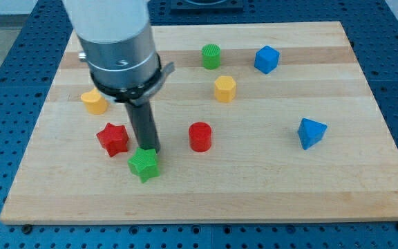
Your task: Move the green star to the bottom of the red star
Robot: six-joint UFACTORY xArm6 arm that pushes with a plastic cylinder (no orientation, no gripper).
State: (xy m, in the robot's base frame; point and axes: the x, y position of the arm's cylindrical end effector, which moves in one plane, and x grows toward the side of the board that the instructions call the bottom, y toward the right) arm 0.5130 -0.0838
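The green star (144, 164) lies on the wooden board (268, 180), below and to the right of the red star (112, 138), with a small gap between them. My tip (147, 148) stands right at the green star's upper edge, on its side toward the view's top, seemingly touching it. The rod rises from there to the large grey arm body at the view's top left.
A red cylinder (200, 136) stands right of the green star. A yellow block (94, 102) lies above the red star. A yellow hexagonal block (224, 88), a green cylinder (211, 56), a blue cube (267, 59) and a blue block (311, 132) lie further right.
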